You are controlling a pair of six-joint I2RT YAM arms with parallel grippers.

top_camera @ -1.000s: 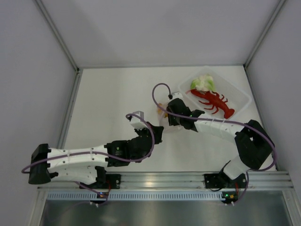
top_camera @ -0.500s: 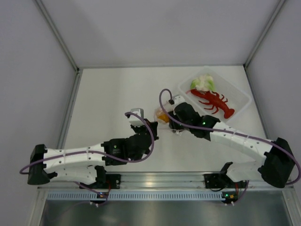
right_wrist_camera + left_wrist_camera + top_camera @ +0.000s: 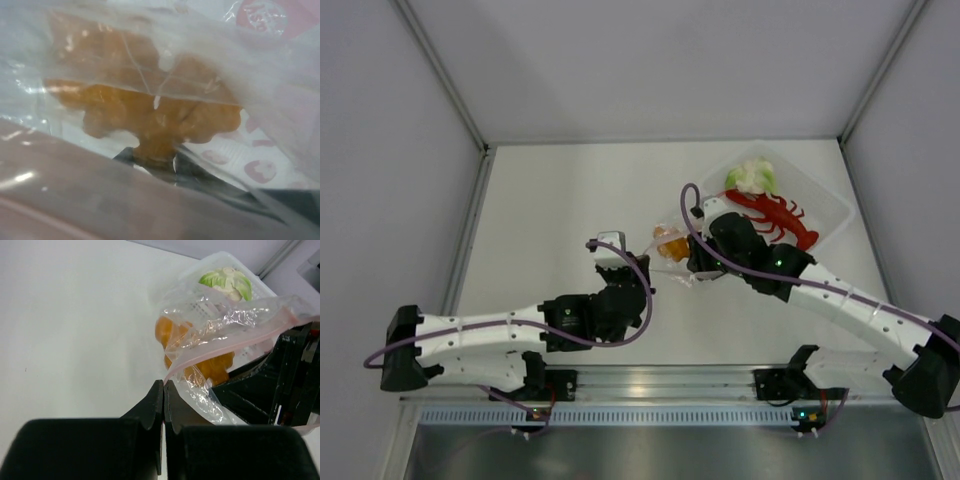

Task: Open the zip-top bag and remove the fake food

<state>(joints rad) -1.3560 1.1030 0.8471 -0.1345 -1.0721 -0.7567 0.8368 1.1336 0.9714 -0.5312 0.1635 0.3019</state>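
The bag is hanging just ahead of the left tool, whose jaws are pressing together on the end of the pink strip. The orange piece is sitting inside, ahead and right of those tips. The right tool is meeting the bag from the opposite side. Plastic is covering its jaws, which are partly open. Both arms are stretching well above the surface.

Right claw veiled by zip-top bag
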